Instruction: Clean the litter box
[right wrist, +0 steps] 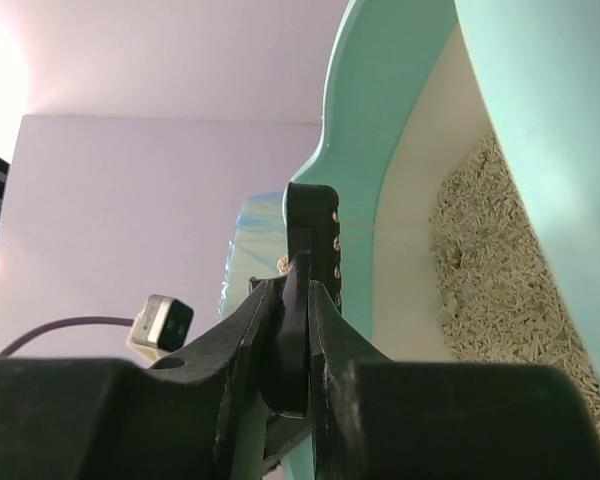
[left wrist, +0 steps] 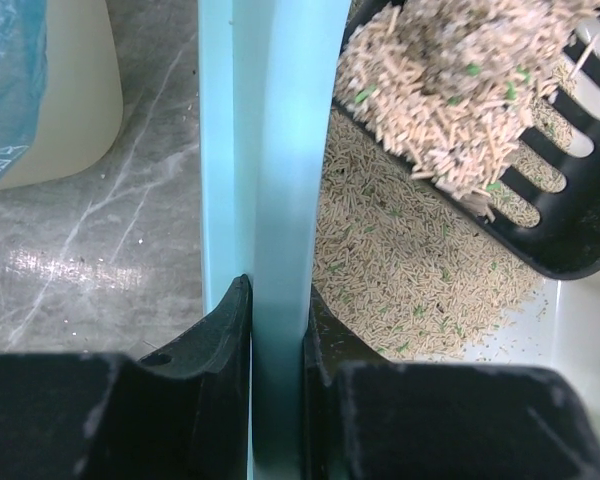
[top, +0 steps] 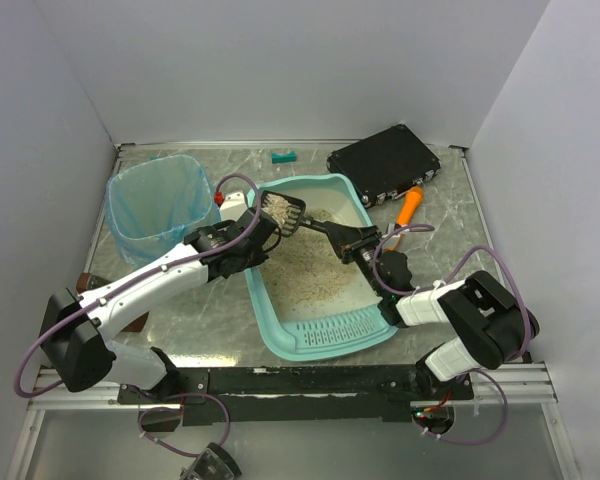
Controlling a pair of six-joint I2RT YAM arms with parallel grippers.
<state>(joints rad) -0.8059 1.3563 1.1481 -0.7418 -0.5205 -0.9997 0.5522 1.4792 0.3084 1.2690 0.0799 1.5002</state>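
Two claws are engaged. Top view: litter box (top: 330, 335) is set on the bench (top: 180, 330), with the loaded scoop (top: 283, 212) held over its far-left corner and the bin (top: 120, 215) just left. Left wrist: left claw (left wrist: 277, 320) is pinched on the box wall. Right wrist: right claw (right wrist: 295, 300) is clamped on the scoop handle.

Teal rounded-rectangular litter box (top: 330, 332) with a cream inner wall, lying at centre. Its long axis runs from 11 to 5 o'clock, slotted lip at 5 o'clock. Beige pellet litter inside.

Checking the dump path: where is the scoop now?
In the top view, the black scoop hovers over the far-left corner of the litter box, beside the blue-bagged bin.
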